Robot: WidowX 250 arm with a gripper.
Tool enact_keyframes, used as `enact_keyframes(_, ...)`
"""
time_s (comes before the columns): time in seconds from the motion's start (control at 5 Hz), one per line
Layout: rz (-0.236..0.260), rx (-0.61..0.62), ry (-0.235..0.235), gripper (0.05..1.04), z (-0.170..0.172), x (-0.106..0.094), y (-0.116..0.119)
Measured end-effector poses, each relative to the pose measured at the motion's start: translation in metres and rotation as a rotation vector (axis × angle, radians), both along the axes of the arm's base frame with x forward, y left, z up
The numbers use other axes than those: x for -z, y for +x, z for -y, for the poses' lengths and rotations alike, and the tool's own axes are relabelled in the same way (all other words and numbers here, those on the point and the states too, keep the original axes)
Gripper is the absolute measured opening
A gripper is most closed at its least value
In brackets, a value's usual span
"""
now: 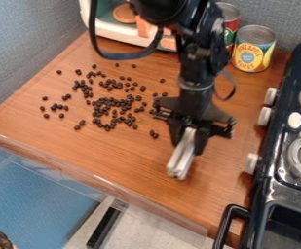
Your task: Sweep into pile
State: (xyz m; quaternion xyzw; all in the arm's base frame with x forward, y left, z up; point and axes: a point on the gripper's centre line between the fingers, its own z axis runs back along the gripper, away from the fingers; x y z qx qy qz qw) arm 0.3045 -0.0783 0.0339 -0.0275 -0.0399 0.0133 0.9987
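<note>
Dark beans (pixel 113 109) lie scattered over the left and middle of the wooden counter, densest in a loose patch at the centre-left, with single ones around it. To the right of them, the black gripper (pixel 190 141) hangs low over the counter, shut on a pale, bar-shaped tool (pixel 182 158) that slants down toward the front edge. A few beans lie close to the gripper's left side. Whether the tool's lower end touches the counter I cannot tell.
At the right stands a black toy stove (pixel 279 168) with pale knobs. Two cans, one with a yellow label (pixel 253 51), stand at the back. A white and teal toy appliance (pixel 107 26) is at the back left. The counter's front edge (pixel 87 177) runs diagonally below.
</note>
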Motion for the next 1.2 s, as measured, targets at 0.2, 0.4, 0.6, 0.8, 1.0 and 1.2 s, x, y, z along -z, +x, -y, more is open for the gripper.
enact_keyframes(0.2, 0.03, -0.077, -0.029, 0.382, 0.004, -0.008, 0.007)
enact_keyframes(0.4, 0.101, -0.215, 0.016, 0.382, -0.002, -0.018, 0.015)
enact_keyframes(0.6, 0.157, -0.371, 0.072, 0.382, -0.009, -0.022, 0.019)
enact_keyframes(0.8, 0.164, -0.529, 0.117, 0.382, -0.019, -0.031, 0.023)
enact_keyframes(1.0, 0.144, -0.721, 0.145, 0.382, -0.035, -0.044, 0.026)
enact_keyframes(1.2, 0.06, -0.861, 0.162, 0.382, -0.055, -0.045, 0.025)
